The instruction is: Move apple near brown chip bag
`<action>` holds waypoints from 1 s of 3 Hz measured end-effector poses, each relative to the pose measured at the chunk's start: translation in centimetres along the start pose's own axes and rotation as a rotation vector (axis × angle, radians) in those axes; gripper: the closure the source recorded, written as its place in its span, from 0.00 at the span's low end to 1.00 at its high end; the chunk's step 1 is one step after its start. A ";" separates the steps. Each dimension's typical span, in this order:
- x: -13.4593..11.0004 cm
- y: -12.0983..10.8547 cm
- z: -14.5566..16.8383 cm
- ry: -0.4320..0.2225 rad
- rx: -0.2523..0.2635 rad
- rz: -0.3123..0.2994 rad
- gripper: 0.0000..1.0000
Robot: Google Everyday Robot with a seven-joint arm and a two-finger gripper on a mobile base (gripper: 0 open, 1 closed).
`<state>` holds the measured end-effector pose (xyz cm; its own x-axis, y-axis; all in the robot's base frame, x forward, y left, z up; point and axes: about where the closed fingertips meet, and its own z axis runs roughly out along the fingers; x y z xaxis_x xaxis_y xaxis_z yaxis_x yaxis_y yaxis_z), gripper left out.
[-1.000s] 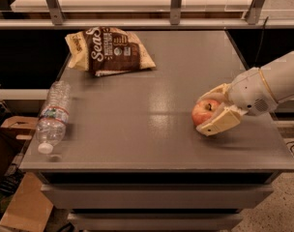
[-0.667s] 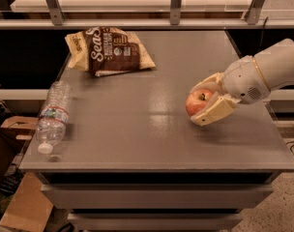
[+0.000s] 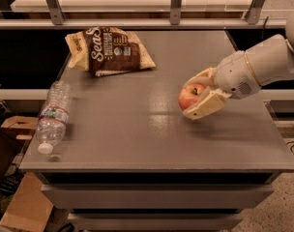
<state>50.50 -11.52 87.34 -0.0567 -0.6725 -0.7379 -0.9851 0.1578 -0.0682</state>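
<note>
Holding apple (image 3: pixel 188 96) clamped in gripper (image 3: pixel 193 97), well right of brown chip bag (image 3: pixel 110 50). Carry step, likely. Next: travel toward bag, lower, release beside it.

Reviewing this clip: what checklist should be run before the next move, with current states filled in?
1. The gripper has its fingers closed around the apple: ok.
2. Fruit lifted off the table: cannot tell.
3. The brown chip bag is visible at the far-left corner: ok.
4. The water bottle lies at the left edge, off the line to the bag: ok.
5. Fruit near bag: not ok, well apart.
</note>
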 end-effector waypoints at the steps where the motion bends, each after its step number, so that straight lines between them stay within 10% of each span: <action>1: -2.3 -1.7 1.7 -0.006 0.017 -0.008 1.00; 3: -6.7 -5.5 8.0 -0.060 0.025 0.020 1.00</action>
<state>57.63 -2.13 87.33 -0.0655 -0.6247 -0.7781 -0.9794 0.1894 -0.0696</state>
